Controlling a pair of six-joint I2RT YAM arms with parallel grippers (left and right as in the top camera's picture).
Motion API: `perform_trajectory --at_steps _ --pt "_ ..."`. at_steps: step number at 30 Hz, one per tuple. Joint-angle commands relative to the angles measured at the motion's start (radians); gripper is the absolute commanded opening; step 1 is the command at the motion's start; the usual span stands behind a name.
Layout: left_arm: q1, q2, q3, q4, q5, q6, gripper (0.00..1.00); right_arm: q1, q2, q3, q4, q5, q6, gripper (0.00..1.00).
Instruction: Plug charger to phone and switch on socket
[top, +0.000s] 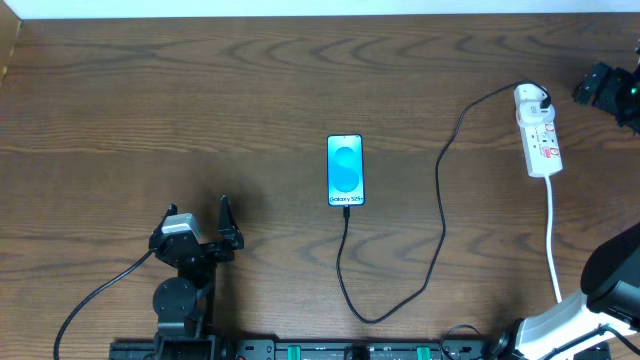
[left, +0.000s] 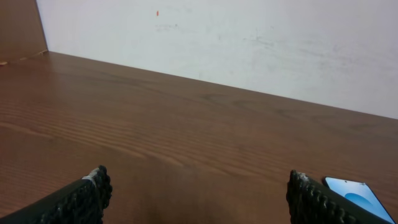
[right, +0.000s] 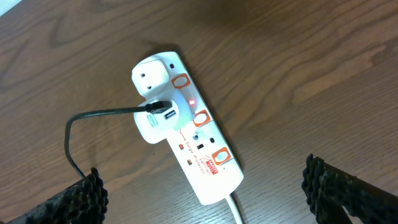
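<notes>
We judge the task close to done, so most of the risk lies in undoing it. The phone (top: 345, 168) lies flat near the middle of the worktop (top: 150, 90), its blue screen up. The charger (top: 440, 190) appears to run from the phone's near edge, loops toward the arm bases and climbs to the socket (top: 540, 140) at the far right. In the overhead view we cannot confirm that the tip is fully seated.

In the right wrist view the cable enters a white adapter (right: 152, 121) on the strip, and a small red light (right: 191, 101) glows beside it. We read that as the switch being on. The right gripper (right: 202, 173) hovers above the socket with its jaws spread wide and holding nothing. A further press on the switch from here could turn it off again. A low sweep could also catch the cable at the adapter and drag the power strip along by its white cord (top: 552, 240).

The left gripper (left: 199, 180) is raised, well to the left of the phone, with its jaws also wide apart and empty. If it swings right carelessly, it could nudge the phone and pull the tip loose. The slack loop near the bases could also snag a moving arm.
</notes>
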Motion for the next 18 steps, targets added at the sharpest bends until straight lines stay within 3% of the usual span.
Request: perform_trajectory --at_steps 1,18 --pt "0.005 -0.007 -0.016 -0.045 -0.009 0.017 0.92 0.003 0.008 0.006 -0.001 0.004 0.009 0.99" --pt "0.005 -0.007 -0.016 -0.045 -0.009 0.017 0.92 0.011 0.008 -0.017 0.008 -0.039 0.010 0.99"
